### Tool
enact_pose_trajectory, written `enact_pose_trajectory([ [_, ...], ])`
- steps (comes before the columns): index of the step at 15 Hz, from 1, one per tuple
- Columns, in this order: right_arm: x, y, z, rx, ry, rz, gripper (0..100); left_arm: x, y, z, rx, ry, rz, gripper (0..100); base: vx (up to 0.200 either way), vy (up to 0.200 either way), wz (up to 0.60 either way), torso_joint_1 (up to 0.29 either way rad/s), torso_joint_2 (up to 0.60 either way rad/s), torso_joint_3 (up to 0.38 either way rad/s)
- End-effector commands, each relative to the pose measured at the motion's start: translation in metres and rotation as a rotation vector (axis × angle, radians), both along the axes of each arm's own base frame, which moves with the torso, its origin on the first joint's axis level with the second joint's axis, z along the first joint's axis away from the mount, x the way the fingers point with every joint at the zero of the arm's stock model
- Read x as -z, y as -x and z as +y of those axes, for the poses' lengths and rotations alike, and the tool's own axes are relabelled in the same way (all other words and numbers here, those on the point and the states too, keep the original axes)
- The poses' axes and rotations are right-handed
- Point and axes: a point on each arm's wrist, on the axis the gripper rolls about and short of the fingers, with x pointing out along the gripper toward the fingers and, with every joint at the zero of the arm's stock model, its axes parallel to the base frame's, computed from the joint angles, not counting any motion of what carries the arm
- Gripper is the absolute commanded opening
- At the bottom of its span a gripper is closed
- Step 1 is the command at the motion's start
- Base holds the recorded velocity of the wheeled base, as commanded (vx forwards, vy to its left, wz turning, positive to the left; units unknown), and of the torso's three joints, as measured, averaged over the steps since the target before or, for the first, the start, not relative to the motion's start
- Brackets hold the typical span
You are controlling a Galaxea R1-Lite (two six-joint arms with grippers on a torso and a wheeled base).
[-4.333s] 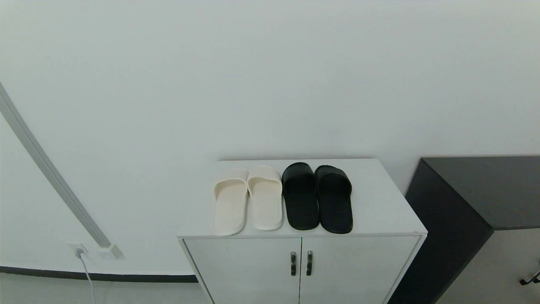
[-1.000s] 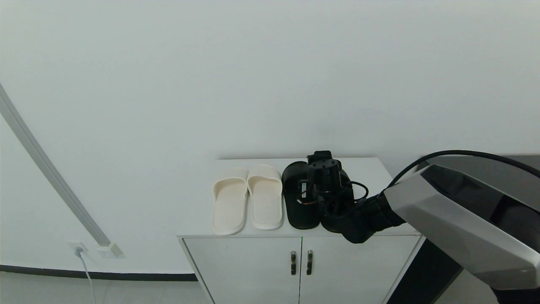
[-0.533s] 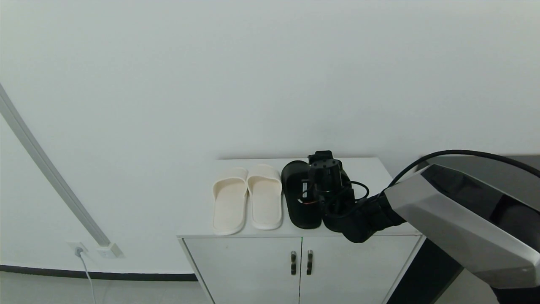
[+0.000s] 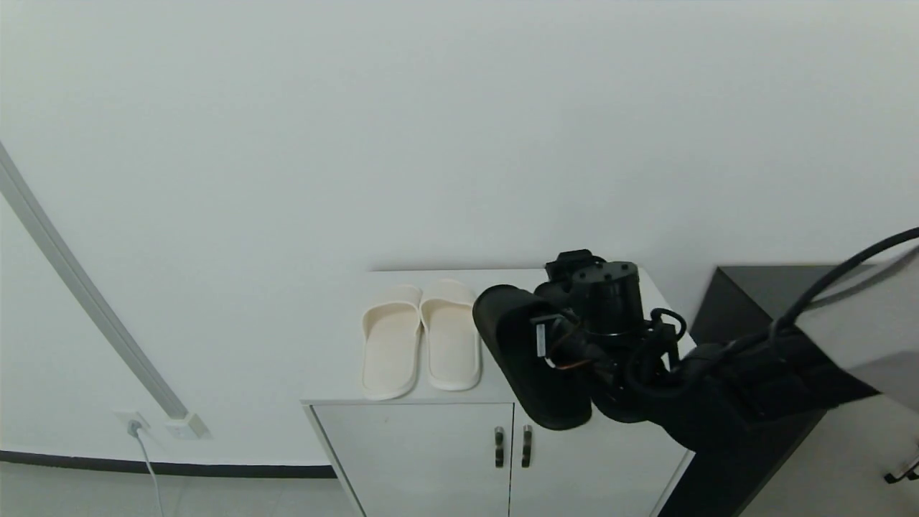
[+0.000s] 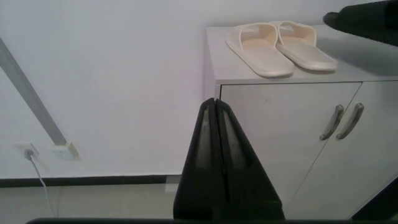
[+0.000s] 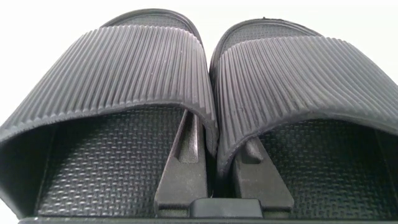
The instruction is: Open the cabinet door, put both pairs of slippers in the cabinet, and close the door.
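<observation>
The cabinet (image 4: 337,380) stands against the far wall with both doors (image 4: 416,459) flat shut and the two handles (image 4: 499,446) side by side at the middle seam, so what is inside cannot be seen. On its top, towards the left, the white slippers (image 4: 391,345) lie as a neat pair, touching, toes to the wall and heels at the near edge. Now the black slippers (image 4: 528,366): they are up in the air over the right part of the top, tilted, heels swinging out past the near edge so that one heel shows in front of the top of the doors. The right claw (image 6: 216,143) has them. One finger (image 6: 183,155) runs inside each slipper under the ribbed strap, and the two pinch the slippers' inner sides together, so the pair hangs from the claw as one. The black pair sits just right of the white pair, apart from it. Down low and to the near left, the left claw (image 5: 215,106) has its fingers pressed together on nothing, its tip aimed at the cabinet's left front corner and well apart from it. A dark block (image 4: 761,287) stands right of the cabinet; a wall socket (image 4: 133,427) with a plug sits low at the left.
</observation>
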Motion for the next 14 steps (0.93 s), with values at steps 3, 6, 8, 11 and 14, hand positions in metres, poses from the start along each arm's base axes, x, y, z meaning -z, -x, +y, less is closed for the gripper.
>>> enact_pose_trajectory([
  [3, -0.054, 0.114, -0.065, -0.309, -0.070, 0.006, 0, 0.000, 0.000, 0.000, 0.000, 0.001, 0.000, 0, 0.000, 0.000, 0.00, 0.000, 0.00, 0.000],
  [6, -0.062, 0.126, -0.070, -0.378, -0.043, 0.068, 0, 0.000, 0.000, 0.000, -0.001, 0.003, 0.001, 0, 0.000, 0.000, 0.00, 0.000, 0.00, 0.000],
  [8, -0.059, 0.128, -0.070, -0.380, -0.033, 0.080, 0, 0.000, 0.000, 0.000, -0.001, 0.003, 0.000, 0, 0.000, 0.000, 0.00, 0.000, 0.00, 0.000],
  [11, -0.056, 0.128, -0.069, -0.384, -0.025, 0.091, 0, 0.000, 0.000, 0.000, -0.001, 0.003, 0.001, 0, -0.200, 0.000, 0.00, 0.006, 0.00, 0.001],
  [14, -0.052, 0.128, -0.069, -0.383, -0.015, 0.103, 0, 0.000, 0.000, 0.000, -0.001, 0.003, 0.001, 0, -0.200, 0.000, 0.00, -0.007, 0.00, 0.002],
])
